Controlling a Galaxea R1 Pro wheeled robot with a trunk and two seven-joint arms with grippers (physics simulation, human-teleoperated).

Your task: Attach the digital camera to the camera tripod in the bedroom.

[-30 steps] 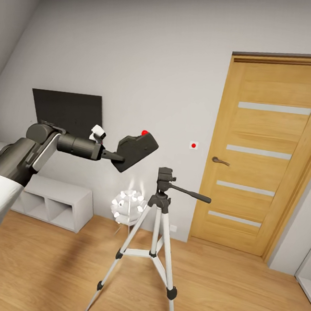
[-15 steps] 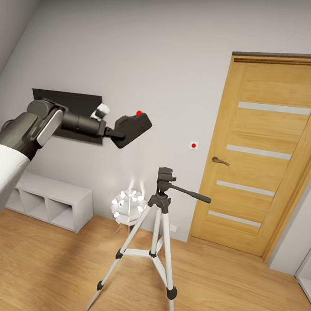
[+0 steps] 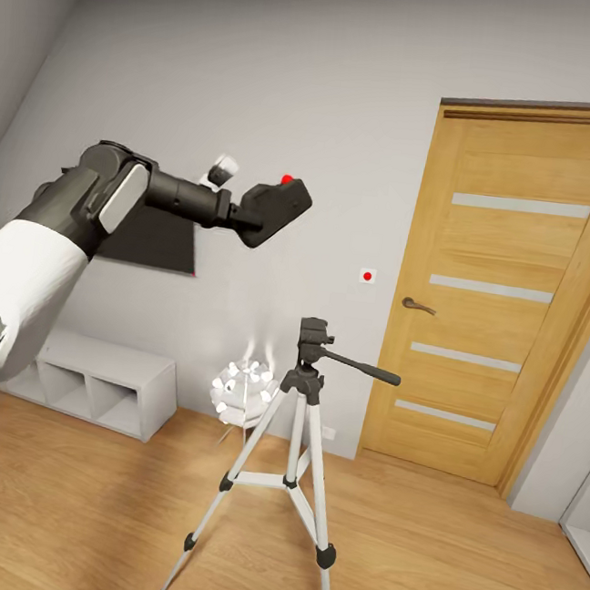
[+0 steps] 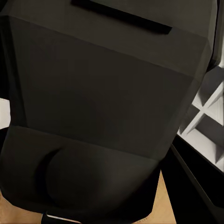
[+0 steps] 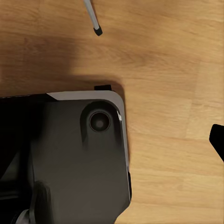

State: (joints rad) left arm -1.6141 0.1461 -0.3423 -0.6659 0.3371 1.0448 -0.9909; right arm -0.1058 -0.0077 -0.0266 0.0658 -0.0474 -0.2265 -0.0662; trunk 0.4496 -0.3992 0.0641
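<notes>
The digital camera (image 3: 275, 207), matte black with a red button (image 3: 287, 180) on top, hangs tilted in the air with my left gripper (image 3: 247, 219) shut on its near end. It sits up and to the left of the camera tripod's black head (image 3: 312, 334), well apart from it. The camera tripod (image 3: 295, 442) stands on the wood floor, silver legs spread, pan handle (image 3: 364, 369) pointing right. The left wrist view is close on the camera's dark body (image 4: 102, 107). In the right wrist view, one black fingertip (image 5: 217, 139) of my right gripper hangs over the floor, holding nothing.
A wooden door (image 3: 505, 301) is shut at the right. A low white shelf (image 3: 102, 383) and a black wall panel (image 3: 154, 244) lie at the left. A white ball lamp (image 3: 243, 390) sits behind the tripod. My own base (image 5: 70, 158) lies near one tripod foot (image 5: 97, 31).
My left arm has lifted the camera from chest height to well above the tripod head, ending slightly further right. The tripod has not moved.
</notes>
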